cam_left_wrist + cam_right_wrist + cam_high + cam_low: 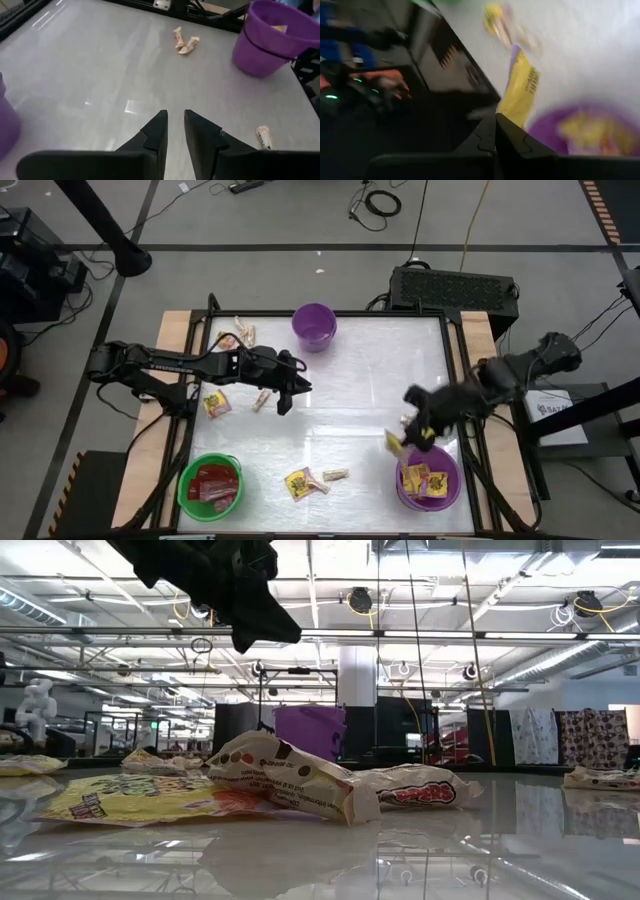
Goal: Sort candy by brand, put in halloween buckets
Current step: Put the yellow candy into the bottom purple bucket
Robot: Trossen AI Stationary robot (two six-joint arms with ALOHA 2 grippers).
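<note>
The right gripper [408,438] is hovering by the right edge of the surface [360,380], just on the far-left side of the near-right purple bucket [429,482]. Its fingers [510,137] are pressing together on a flat yellow packet [520,90], which is hanging over the bucket's rim; in the right wrist view the picture is smeared. That bucket is round, smooth plastic, and yellow packets with dark print are lying inside it.

The left gripper [285,395] is reaching in from the left edge over the left-middle of the surface. Its fingers [157,132] are standing with a narrow gap, and nothing is showing between them. A pale twisted-wrapper piece [262,398] is lying just to its left, and a yellow packet [215,404] is sitting farther left, near the edge.

The surface is glossy and pale, throwing back light, with a dark frame and bare wood strips at both sides. The middle and far-right stretch is lying open. A second purple bucket [314,326] is standing at the far edge, with a few tan twisted pieces [243,332] clustered to its left near the far-left corner. The green bucket [211,485] is sitting at the near-left corner, holding flat red packets. Between the two near buckets, another yellow packet [297,483] and a tan piece [335,475] are lying close to the near edge.
</note>
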